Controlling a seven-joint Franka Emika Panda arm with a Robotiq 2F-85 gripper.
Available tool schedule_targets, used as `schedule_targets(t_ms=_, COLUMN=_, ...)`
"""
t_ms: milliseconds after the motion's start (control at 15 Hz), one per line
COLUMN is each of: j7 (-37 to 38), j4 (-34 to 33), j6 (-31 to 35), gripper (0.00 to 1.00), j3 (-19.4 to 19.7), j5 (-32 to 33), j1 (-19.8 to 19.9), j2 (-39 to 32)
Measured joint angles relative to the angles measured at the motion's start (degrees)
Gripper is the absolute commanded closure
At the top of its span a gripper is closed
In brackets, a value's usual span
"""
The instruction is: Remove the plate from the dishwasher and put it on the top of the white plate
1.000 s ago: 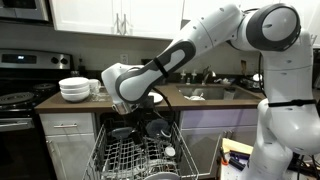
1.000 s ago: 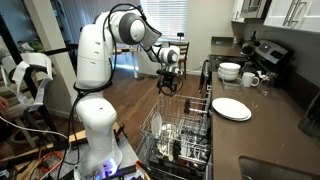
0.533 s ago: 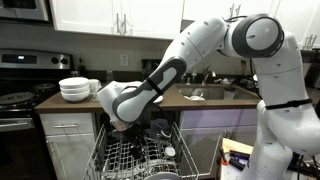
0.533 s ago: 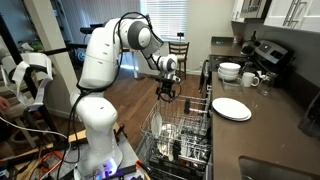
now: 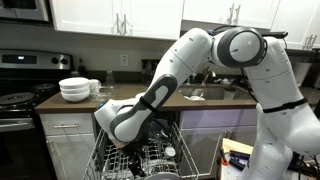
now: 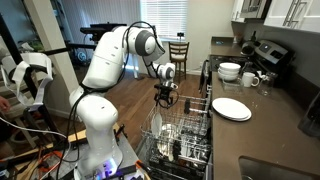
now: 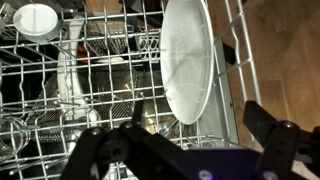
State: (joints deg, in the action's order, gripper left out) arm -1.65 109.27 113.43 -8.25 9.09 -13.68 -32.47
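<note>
Looking down into the dishwasher rack [image 7: 100, 95], gripper [image 7: 195, 122] over a standing plate

A white round plate [image 7: 188, 60] stands on its edge between the light grey tines, near the right wall of the rack, and its face is turned a little to the camera. The dark jaws come in from the bottom edge and stand wide apart, one on each side of the plate's lower rim, without touching it. At the top left lies a small round white piece [image 7: 37, 18], a cup or a bowl, I cannot tell which. Right of the rack a brown wooden floor [image 7: 290, 55] shows
</note>
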Motion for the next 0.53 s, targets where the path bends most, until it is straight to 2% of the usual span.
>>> schedule_targets(t_ms=133, j7=0.00, j4=-0.23, j6=0.07, gripper=0.00, j3=0.19, j5=0.00, j1=0.03, j2=-1.59)
schedule_targets(t_ms=200, j7=-0.02, j4=-0.28, j6=0.28, gripper=0.05, j3=0.24, j5=-0.01, j1=0.07, j2=-2.25)
schedule_targets(t_ms=267, j7=-0.04, j4=-0.29, j6=0.62, gripper=0.23, j3=0.25, j5=-0.02, j1=0.13, j2=-2.79)
schedule_targets(t_ms=400, j7=-0.10, j4=-0.30, j6=1.25, gripper=0.32, j3=0.27, j5=-0.02, j1=0.21, j2=-3.52)
schedule_targets(t_ms=533, j7=-0.17, j4=-0.30, j6=1.55, gripper=0.46, j3=0.27, j5=-0.02, j1=0.26, j2=-3.85)
